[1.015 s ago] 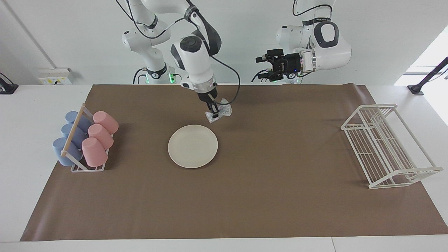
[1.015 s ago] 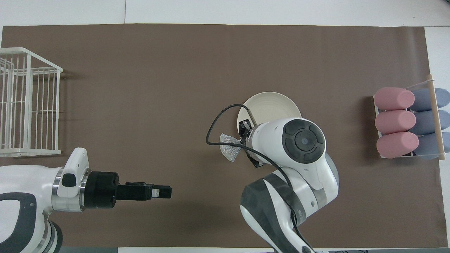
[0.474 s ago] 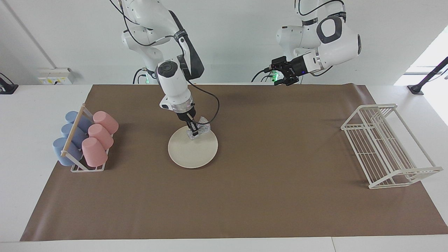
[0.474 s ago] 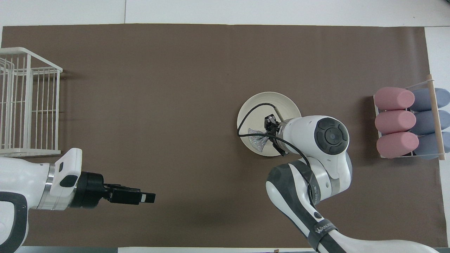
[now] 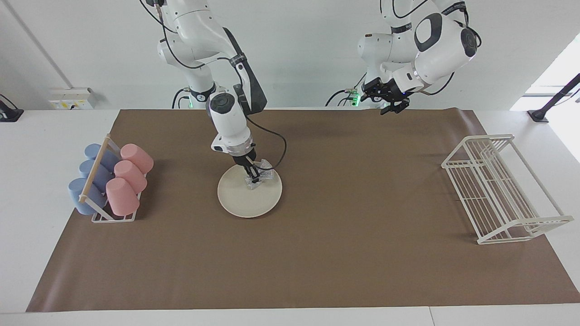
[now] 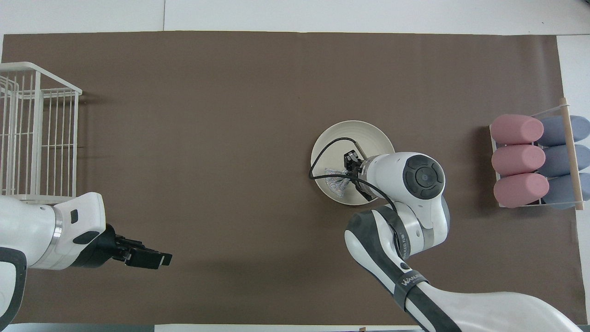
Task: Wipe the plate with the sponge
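Observation:
The cream-white plate (image 5: pixel 240 201) lies on the brown mat near the middle of the table and also shows in the overhead view (image 6: pixel 357 133). My right gripper (image 5: pixel 255 178) is shut on the silvery sponge (image 5: pixel 266 166) and presses it onto the part of the plate nearer the robots. The overhead view shows the sponge (image 6: pixel 335 182) on the plate beside the right gripper (image 6: pixel 345 174). My left gripper (image 5: pixel 393 106) is held high over the mat's edge near its own base, is moving, and holds nothing; it also shows in the overhead view (image 6: pixel 156 259).
A rack of pink and blue cups (image 5: pixel 111 181) stands at the right arm's end of the mat, also in the overhead view (image 6: pixel 534 161). A white wire rack (image 5: pixel 498 190) stands at the left arm's end, also in the overhead view (image 6: pixel 32 133).
My right gripper carried the sponge from over the mat onto the plate and lowered it there. My left arm drew back toward its base and turned its gripper downward.

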You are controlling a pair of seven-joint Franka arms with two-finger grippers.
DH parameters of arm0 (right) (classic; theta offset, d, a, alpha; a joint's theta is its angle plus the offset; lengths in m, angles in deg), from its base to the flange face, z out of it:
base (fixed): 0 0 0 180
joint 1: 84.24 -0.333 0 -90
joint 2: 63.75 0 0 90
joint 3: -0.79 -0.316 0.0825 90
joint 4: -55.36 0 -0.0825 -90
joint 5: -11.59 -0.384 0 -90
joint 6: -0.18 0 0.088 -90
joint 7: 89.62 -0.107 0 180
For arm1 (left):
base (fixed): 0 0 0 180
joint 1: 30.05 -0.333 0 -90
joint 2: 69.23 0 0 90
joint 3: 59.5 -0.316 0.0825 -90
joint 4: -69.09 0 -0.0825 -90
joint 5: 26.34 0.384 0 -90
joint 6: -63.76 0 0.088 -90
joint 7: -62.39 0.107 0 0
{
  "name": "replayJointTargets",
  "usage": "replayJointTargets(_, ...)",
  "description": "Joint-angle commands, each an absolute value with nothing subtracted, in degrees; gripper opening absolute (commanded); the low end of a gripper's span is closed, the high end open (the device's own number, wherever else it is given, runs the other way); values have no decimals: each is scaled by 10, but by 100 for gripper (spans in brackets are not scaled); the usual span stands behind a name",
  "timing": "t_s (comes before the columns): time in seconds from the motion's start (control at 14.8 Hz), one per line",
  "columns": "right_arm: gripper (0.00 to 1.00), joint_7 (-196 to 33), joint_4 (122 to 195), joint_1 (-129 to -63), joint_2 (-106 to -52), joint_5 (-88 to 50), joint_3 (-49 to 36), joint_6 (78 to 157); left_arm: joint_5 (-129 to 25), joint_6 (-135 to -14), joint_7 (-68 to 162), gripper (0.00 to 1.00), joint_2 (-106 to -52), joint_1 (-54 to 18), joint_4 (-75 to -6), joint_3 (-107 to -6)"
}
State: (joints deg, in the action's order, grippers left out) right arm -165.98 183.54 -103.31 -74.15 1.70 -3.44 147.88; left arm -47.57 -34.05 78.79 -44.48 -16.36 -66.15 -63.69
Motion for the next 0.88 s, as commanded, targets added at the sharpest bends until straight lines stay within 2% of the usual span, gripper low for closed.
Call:
replayJointTargets(0.0,0,-1593,1838,-995,-767,17,-37,1491,-416,-321,779,100,-464,-173,-635,-633)
replayJointTargets(0.34,0,-1518,1838,-952,-770,17,-38,1502,-381,-334,716,100,-465,-174,-633,-633)
replayJointTargets(0.61,0,-1579,1837,-985,-778,10,-38,1506,-381,-329,681,100,-464,-181,-632,-631)
replayJointTargets(0.81,0,-1685,1836,-1042,-795,9,-38,1556,-381,-331,627,100,-464,-176,-633,-629)
